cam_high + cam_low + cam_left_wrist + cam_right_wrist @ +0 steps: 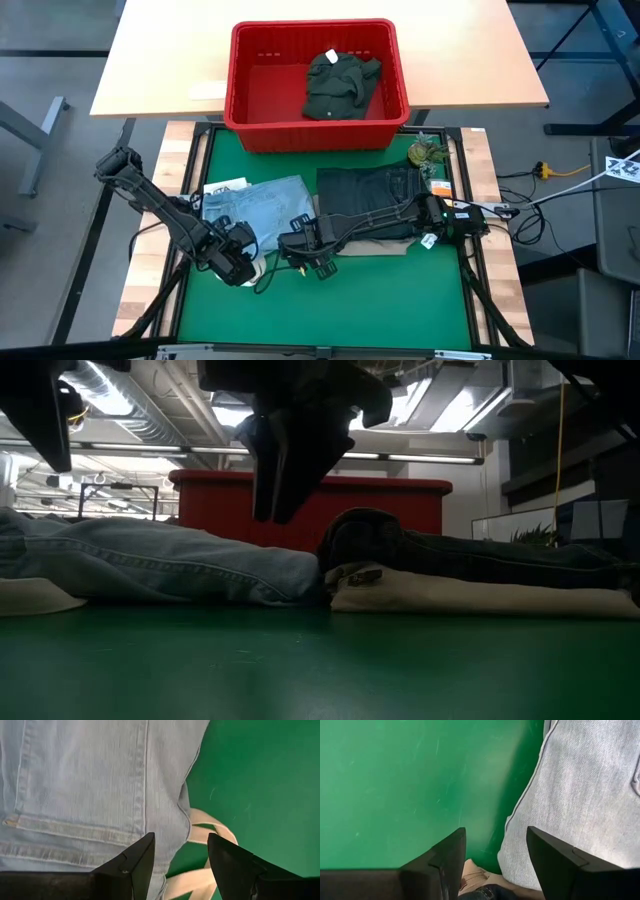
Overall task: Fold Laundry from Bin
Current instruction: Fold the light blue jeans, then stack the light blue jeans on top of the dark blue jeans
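Observation:
The red bin [250, 110] stands at the far side, with a dark olive-green piece [340, 85] lying in it. Folded light blue jeans [262, 198] lie on the green mat at the left. Beside them, dark navy jeans [368, 192] rest on beige trousers [470, 598]. My left gripper [180, 840] hangs open over the near edge of the light blue jeans [90, 785], above a white tote strap [212, 829]. My right gripper [495, 832] hovers open over the mat between the two piles; the low view shows it [290, 470] clear of the cloth.
A small green plant-like object [428, 152] and an orange item [440, 185] sit at the mat's far right. A wooden table [150, 60] carries the bin. Bare green mat [330, 310] lies toward the near edge.

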{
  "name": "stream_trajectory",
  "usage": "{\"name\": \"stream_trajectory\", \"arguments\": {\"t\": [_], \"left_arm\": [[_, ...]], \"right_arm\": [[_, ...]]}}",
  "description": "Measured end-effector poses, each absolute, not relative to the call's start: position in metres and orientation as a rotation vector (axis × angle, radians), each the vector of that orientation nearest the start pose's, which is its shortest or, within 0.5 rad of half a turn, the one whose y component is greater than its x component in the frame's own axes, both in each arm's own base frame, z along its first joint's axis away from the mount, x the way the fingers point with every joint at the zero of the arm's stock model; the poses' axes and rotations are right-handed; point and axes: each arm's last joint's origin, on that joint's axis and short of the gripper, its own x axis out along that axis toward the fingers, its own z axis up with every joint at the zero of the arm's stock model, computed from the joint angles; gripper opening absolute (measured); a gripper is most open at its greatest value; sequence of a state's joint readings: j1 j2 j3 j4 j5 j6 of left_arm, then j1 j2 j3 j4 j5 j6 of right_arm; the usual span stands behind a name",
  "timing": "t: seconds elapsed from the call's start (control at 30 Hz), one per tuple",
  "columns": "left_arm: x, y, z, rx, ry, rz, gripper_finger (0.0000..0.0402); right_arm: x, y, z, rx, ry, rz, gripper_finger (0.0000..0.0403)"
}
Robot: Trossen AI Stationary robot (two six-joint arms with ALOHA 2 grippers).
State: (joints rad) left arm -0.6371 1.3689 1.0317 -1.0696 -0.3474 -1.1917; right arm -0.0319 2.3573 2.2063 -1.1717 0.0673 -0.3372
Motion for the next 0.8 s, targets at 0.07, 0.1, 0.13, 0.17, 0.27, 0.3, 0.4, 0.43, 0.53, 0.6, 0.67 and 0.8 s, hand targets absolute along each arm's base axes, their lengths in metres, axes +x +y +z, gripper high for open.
{"name": "stream_trajectory", "arguments": {"t": [0.07, 0.1, 0.13, 0.17, 0.27, 0.3, 0.4, 0.43, 0.53, 0.6, 0.67, 0.8], "left_arm": [[0.194, -0.128, 0.244, -0.379, 1.17, 0.498, 0.0177], [0.195, -0.127, 0.243, -0.383, 1.182, 0.503, 0.0179], [0.195, -0.125, 0.243, -0.388, 1.193, 0.508, 0.0182], [0.196, -0.124, 0.243, -0.386, 1.202, 0.503, 0.0187], [0.198, -0.121, 0.243, -0.358, 1.238, 0.462, 0.0209], [0.198, -0.12, 0.243, -0.349, 1.243, 0.453, 0.0218], [0.199, -0.118, 0.243, -0.317, 1.253, 0.429, 0.0242], [0.199, -0.118, 0.243, -0.298, 1.256, 0.416, 0.0248], [0.197, -0.12, 0.238, -0.248, 1.264, 0.381, 0.0256], [0.194, -0.121, 0.231, -0.228, 1.277, 0.376, 0.0258], [0.191, -0.124, 0.225, -0.221, 1.278, 0.365, 0.0258], [0.186, -0.127, 0.217, -0.197, 1.285, 0.346, 0.0258]], "right_arm": [[0.481, -0.017, 0.219, -0.309, 1.331, 0.141, 0.0209], [0.481, -0.017, 0.219, -0.309, 1.332, 0.141, 0.0209], [0.481, -0.017, 0.219, -0.309, 1.332, 0.141, 0.0209], [0.481, -0.017, 0.219, -0.309, 1.332, 0.141, 0.0209], [0.481, -0.018, 0.219, -0.327, 1.335, 0.118, 0.0209], [0.481, -0.018, 0.219, -0.336, 1.338, 0.105, 0.0209], [0.481, -0.02, 0.219, -0.37, 1.345, 0.062, 0.0209], [0.481, -0.02, 0.219, -0.378, 1.347, 0.048, 0.0209], [0.481, -0.021, 0.219, -0.351, 1.347, -0.007, 0.0209], [0.481, -0.021, 0.219, -0.325, 1.346, -0.029, 0.0209], [0.481, -0.021, 0.219, -0.307, 1.342, -0.043, 0.0209], [0.484, -0.021, 0.212, -0.281, 1.312, -0.068, 0.0209]]}}
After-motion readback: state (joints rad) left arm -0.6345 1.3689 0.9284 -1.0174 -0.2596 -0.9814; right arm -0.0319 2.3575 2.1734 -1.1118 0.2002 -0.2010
